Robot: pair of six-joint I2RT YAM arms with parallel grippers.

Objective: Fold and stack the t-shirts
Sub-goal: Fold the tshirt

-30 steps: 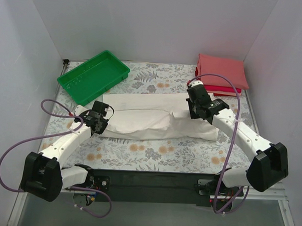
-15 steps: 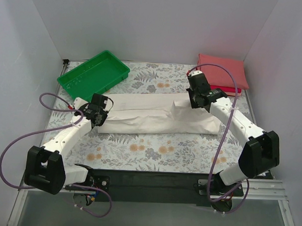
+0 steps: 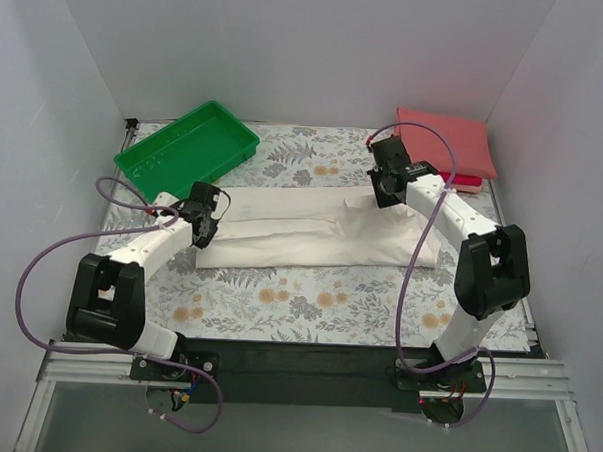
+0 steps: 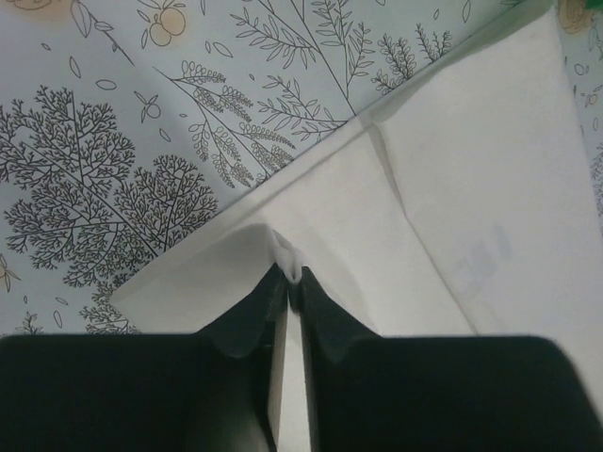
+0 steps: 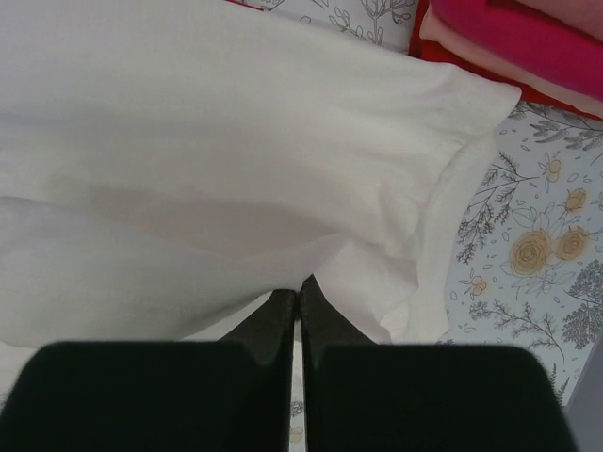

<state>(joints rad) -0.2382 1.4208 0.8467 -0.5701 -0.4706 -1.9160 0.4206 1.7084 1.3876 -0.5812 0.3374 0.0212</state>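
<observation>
Between their tips, the left gripper [image 4: 290,275] and right gripper [image 5: 300,285] pinch the white shirt [image 3: 301,236], probably to fold it straight.

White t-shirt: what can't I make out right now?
- Top view: the white t-shirt shows only plain cloth; its underside is hidden.
- Right wrist view: the folded stack is cut by the top edge; shirt count unclear.
- Left wrist view: the left gripper hides how many layers it pinches.

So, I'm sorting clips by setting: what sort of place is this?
Likely a lab robot test booth, not a home: plain white walls box in a table with a floral cover, and a left arm and right arm are bolted to a black base plate at its near edge.
</observation>
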